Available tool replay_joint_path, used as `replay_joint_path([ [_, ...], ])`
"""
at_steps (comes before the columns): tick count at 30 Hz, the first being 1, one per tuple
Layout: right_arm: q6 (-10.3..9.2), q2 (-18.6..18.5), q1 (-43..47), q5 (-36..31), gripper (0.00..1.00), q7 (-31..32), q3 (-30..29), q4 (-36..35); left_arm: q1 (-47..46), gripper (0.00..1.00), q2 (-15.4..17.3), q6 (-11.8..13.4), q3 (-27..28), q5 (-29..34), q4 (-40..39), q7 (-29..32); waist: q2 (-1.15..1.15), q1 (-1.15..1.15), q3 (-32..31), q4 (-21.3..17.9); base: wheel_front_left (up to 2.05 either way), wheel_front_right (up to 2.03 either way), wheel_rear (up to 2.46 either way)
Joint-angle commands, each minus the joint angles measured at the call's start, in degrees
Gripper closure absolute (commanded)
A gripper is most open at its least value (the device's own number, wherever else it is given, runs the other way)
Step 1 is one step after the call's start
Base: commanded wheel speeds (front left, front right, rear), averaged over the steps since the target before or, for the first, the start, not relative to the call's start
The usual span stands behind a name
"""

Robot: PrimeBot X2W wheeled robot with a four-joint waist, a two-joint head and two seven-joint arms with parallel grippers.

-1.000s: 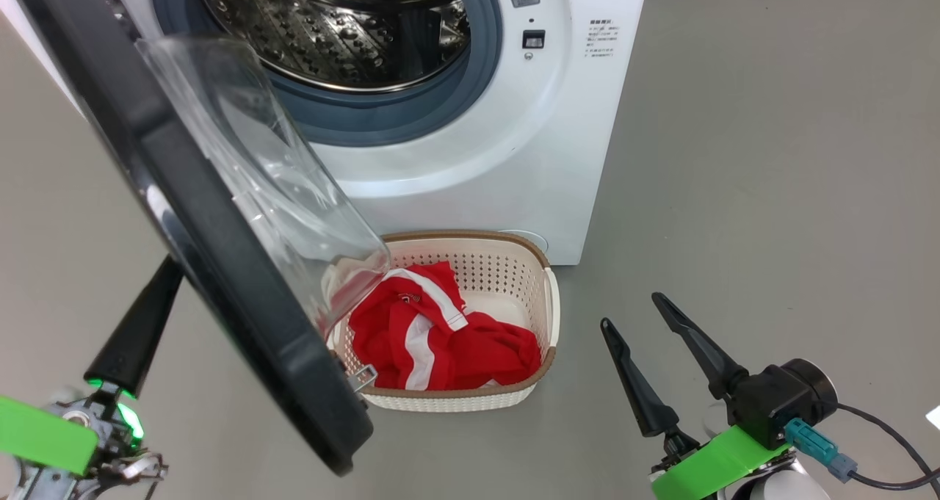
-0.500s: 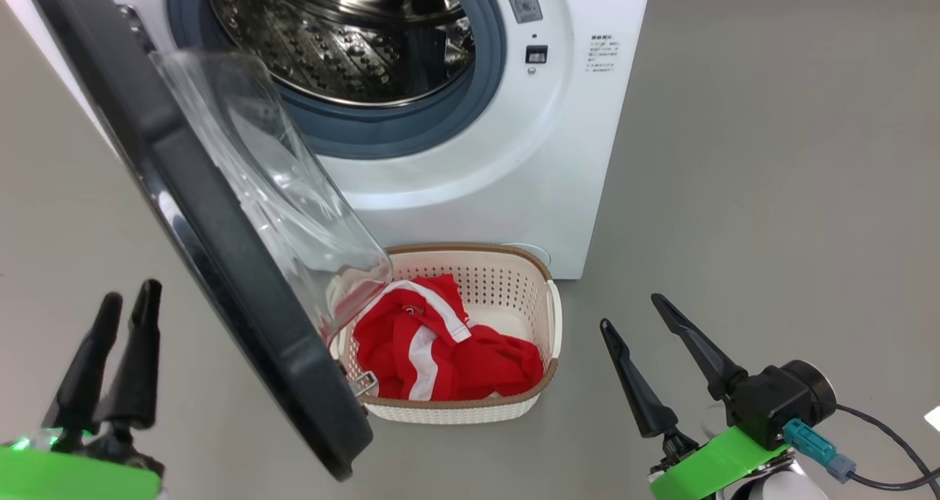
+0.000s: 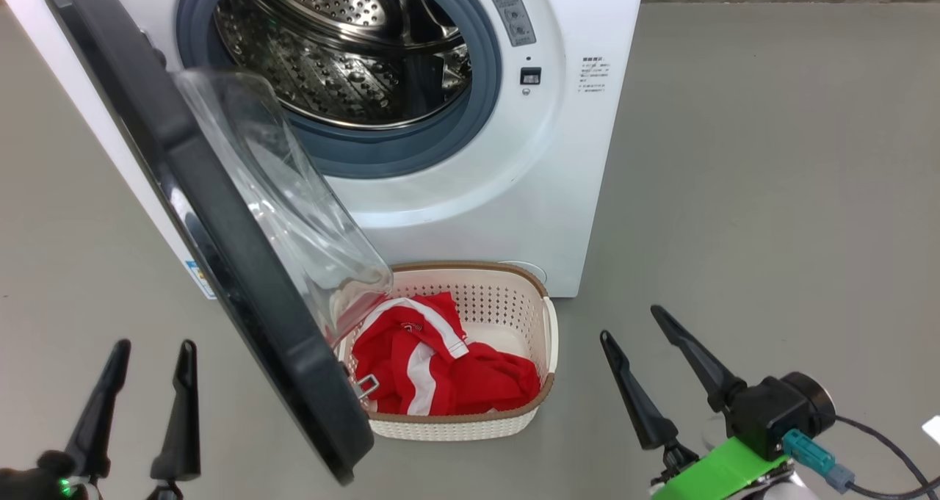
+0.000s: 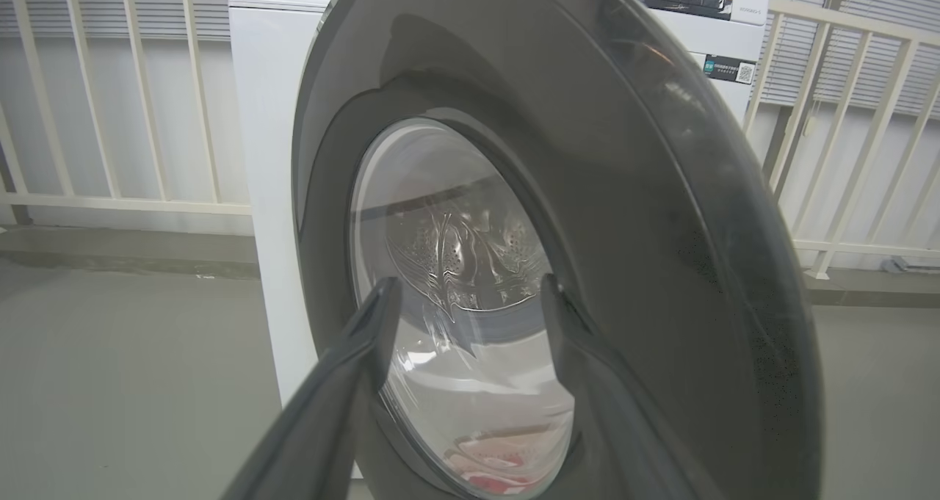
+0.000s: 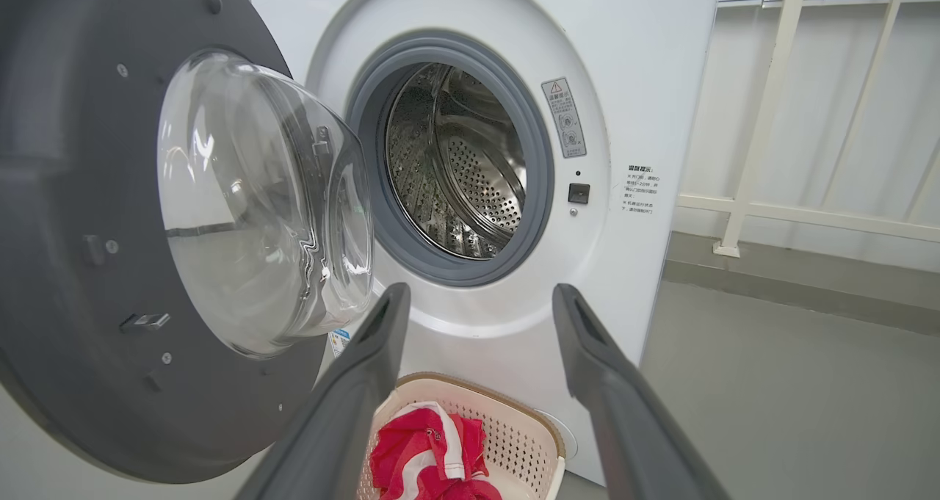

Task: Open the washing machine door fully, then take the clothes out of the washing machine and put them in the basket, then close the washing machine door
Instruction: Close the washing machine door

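Washing machine: the washing machine [image 3: 470, 214] stands on the grey floor [image 3: 771, 191], front facing the robot, with the steel drum [image 3: 345, 52] exposed inside the grey rubber ring [image 3: 411, 147].
Door position: the washing machine door [image 3: 257, 302] is hinged at the robot's left of the opening and swung out, standing roughly square to the machine front.
Door orientation: the free edge points toward the robot. The glass bowl [image 3: 279, 191] bulges toward the robot's right and overhangs the left end of the basket.
Door, outer face: the glossy black side [image 4: 587, 155] faces the left gripper in the left wrist view.
Basket: the basket [image 3: 507, 302] sits upright on the floor, just in front of the machine's base, mouth up. Its long axis cannot be told with certainty.
Clothes: the clothes [image 3: 440, 371] lie crumpled in the basket, toward its near left part, with a white stripe running near to far.
Left gripper: the left gripper [image 3: 154, 346] has its fingers apart and holds nothing. It is left of the door and apart from it, pointing at the outer face.
Right gripper: the right gripper [image 3: 629, 322] has its fingers spread and is empty. It is right of the basket and clear of it, aimed at the machine front.
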Motion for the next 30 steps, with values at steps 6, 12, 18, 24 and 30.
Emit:
replay_joint_path([
  [6,0.36,-0.4,0.2,0.6,0.0,-0.4,1.4,-1.6,-0.7,0.0,0.8,1.0,0.8,5.2,2.7,-2.3,0.0,0.0,0.1,-0.1,0.0,0.0,0.0],
  [12,0.36,-0.4,0.0,0.4,0.0,-0.4,1.3,-1.8,-1.2,0.0,-0.9,0.7,1.8,6.7,2.5,-2.5,0.0,0.0,0.7,0.0,0.0,0.0,0.0],
  [18,0.36,-0.4,-0.6,0.3,0.0,-0.4,1.2,-1.8,-0.9,0.0,-3.3,-0.1,3.3,9.0,1.8,-2.6,0.0,0.0,1.6,0.3,0.0,0.0,0.0],
  [24,0.36,-0.3,-1.0,0.2,0.0,-0.4,1.2,-1.8,-1.0,0.0,-4.4,-0.5,4.0,11.7,1.5,-2.6,0.0,0.0,2.1,0.5,0.0,0.0,0.0],
  [30,0.36,-0.2,-1.3,0.4,0.0,-0.4,1.4,-1.6,-1.1,0.0,-5.0,-0.9,4.5,12.8,1.9,-2.6,0.0,0.0,2.1,0.5,0.0,0.0,0.0],
])
